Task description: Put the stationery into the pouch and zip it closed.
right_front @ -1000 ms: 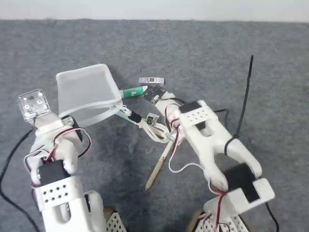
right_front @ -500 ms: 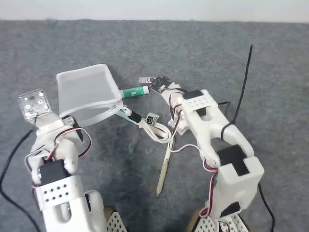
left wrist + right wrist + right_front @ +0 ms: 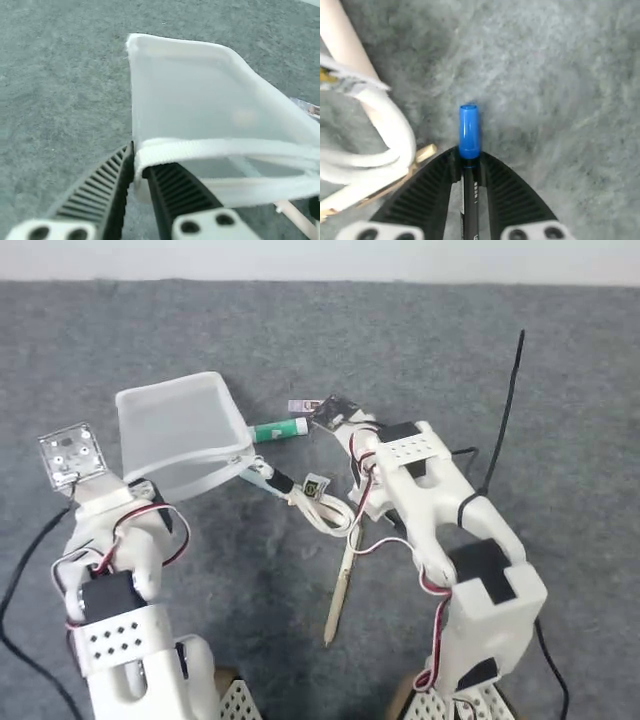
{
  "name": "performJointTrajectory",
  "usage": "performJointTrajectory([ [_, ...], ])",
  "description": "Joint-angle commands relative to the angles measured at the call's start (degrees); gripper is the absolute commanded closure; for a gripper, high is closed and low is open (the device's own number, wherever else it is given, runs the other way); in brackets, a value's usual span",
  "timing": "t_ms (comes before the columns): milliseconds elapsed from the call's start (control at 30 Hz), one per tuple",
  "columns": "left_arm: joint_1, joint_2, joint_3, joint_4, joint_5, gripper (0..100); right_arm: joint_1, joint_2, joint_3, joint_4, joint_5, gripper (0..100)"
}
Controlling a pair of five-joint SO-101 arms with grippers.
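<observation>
Right gripper (image 3: 469, 159) is clamped on a blue-capped pen (image 3: 468, 129), long axis laid along the jaws, cap pointed beyond them. Left gripper (image 3: 138, 172) is closed on the pouch (image 3: 200, 90) rim.

Our left arm (image 3: 115, 570) stood folded at the near left of the table, its left gripper (image 3: 137, 157) pinched on the pouch (image 3: 200, 100) rim. Our right arm (image 3: 440, 510) stretched forward toward the middle, its right gripper (image 3: 469, 157) clamped around a blue-capped pen (image 3: 469, 127).
</observation>
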Motion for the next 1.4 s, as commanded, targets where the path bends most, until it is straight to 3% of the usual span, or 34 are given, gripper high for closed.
performJointTrajectory([
  [0, 2.64, 0.44, -6.55, 3.16, -0.7, 99, 0.48, -7.96, 0.18, 0.75, -3.43, 99.3],
  [167, 3.78, 0.62, -11.03, 6.15, -0.88, 99, 0.48, -15.43, 4.92, -0.66, -6.42, 99.3],
  [367, 12.13, 0.62, -18.15, 10.9, -4.13, 99, 0.66, -25.63, 15.3, -8.84, -7.74, 99.3],
  [533, 14.15, 2.2, -25.71, 15.03, -4.31, 99, 1.36, -31.78, 20.84, -13.49, -7.82, 99.3],
  [733, 17.41, 15.91, -39.16, 20.92, -5.8, 99, 5.41, -34.95, 23.3, -17.63, -12.48, 99.3],
  [1067, 17.41, 38.95, -61.85, 30.59, -3.16, 99, 6.46, -35.47, 23.3, -17.89, -13.01, 99.3],
  [1200, 17.41, 46.07, -67.47, 33.41, -2.46, 99, 6.37, -35.82, 23.3, -17.89, -13.19, 99.3],
  [1367, 16.44, 51.78, -68.88, 33.67, 0.7, 99, 6.46, -42.95, 23.38, -14.99, -20.57, 99.3],
])
